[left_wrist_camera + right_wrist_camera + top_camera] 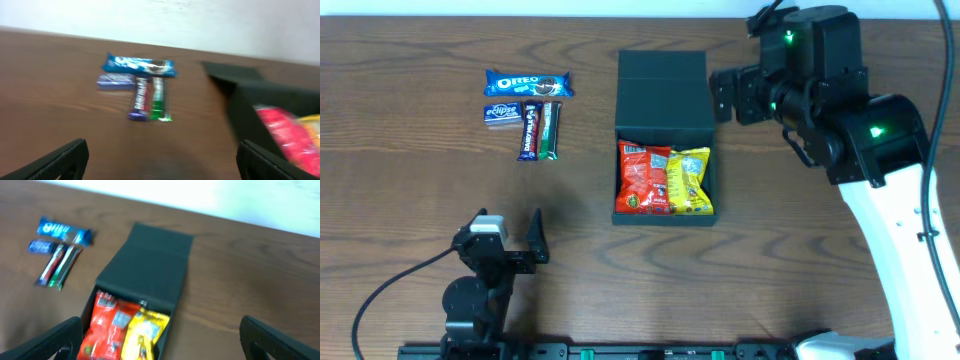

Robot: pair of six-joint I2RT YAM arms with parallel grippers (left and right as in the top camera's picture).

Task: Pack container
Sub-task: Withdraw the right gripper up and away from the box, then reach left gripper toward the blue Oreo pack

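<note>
Container point(665, 220): dark box mid-desk point(410, 190), flap lid point(663, 80) open toward 12 o'clock, compartment at the 6 o'clock end.
Contents: red packet point(643, 178) and yellow packet point(689, 182) side by side inside, touching, red at 9 o'clock of yellow.
Right fingers point(723, 80): spread wide, nothing between them; at 2 o'clock of the container, just beside the lid's 3 o'clock edge, apart from it.
Right wrist view: fingers point(50, 340) at both lower corners, container point(150, 265) ahead at 12 o'clock, between their lines.
Left fingers point(537, 240): spread wide, empty; at 8 o'clock of the container, well apart.
Left wrist view: fingers point(62, 160) low in frame, container point(250, 100) off at the right edge, blurred.
Loose snacks: on the desk at 10 o'clock of the container, near it but not touching.
Layout: blue Oreo pack point(528, 84) at the 12 o'clock end, small blue packet point(501, 112) under it, purple bar point(531, 130) and green bar point(551, 130) side by side, long axes 12-to-6.
Writing: "OREO" readable on the blue pack, "eclipse" on the small blue packet, "DAIRY" on the purple bar; print on the other packets and green bar too small or blurred.
</note>
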